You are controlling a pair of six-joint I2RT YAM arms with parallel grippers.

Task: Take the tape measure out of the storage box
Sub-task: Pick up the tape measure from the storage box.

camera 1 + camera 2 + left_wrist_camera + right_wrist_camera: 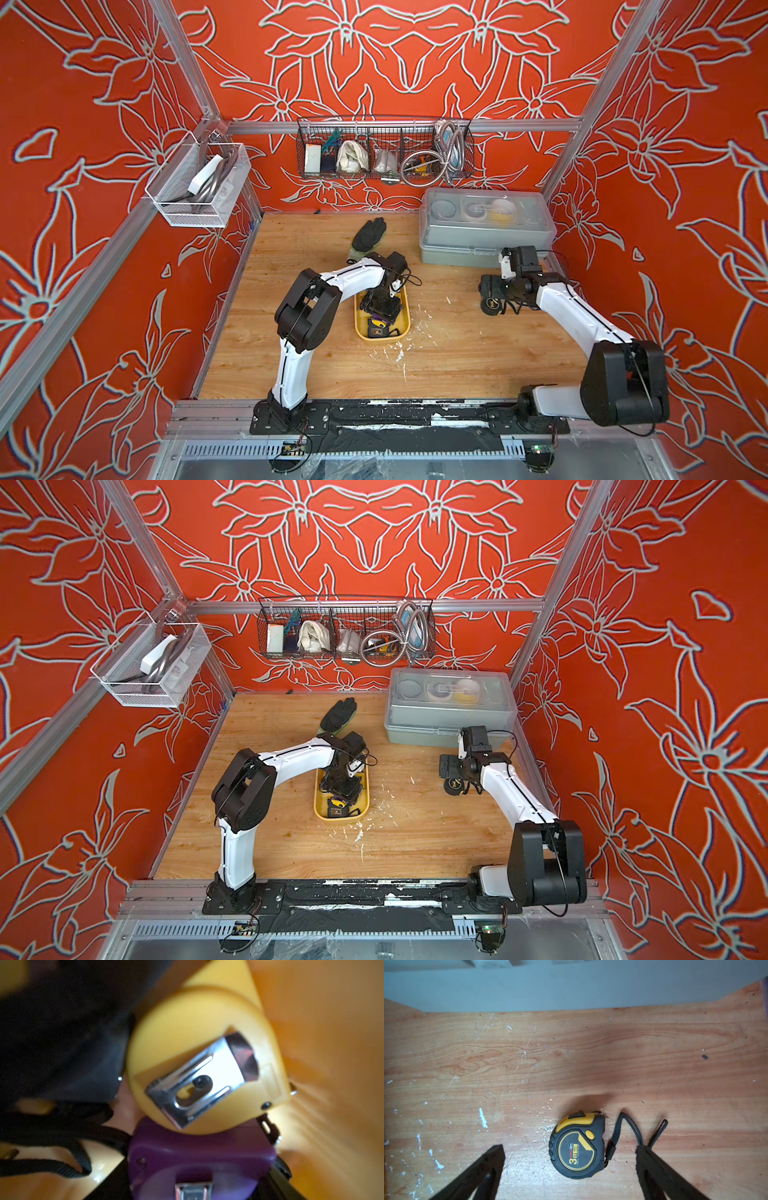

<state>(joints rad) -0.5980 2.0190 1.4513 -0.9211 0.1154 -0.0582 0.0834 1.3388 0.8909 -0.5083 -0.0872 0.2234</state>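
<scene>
Closest to the left wrist lens, blurred, lie a yellow tape measure (187, 1032), steel clip (218, 1068) up, and a purple tape measure (199, 1153) touching it — both inside the storage box (382, 338) at the middle of the bench (457, 361). Down into that box reaches the left gripper (381, 311); its jaws are spread; whether they are closing I cannot tell. Near the right edge, before the grey case (486, 241), the right gripper (570, 1148) hovers with jaws spread wide — a black-and-yellow tape measure (578, 1153) lies flat between them, untouched.

Mustard-yellow storage box (405, 322), blk/yellow tape measure (577, 1147), red floral walls (83, 124), grey case (478, 245).
</scene>
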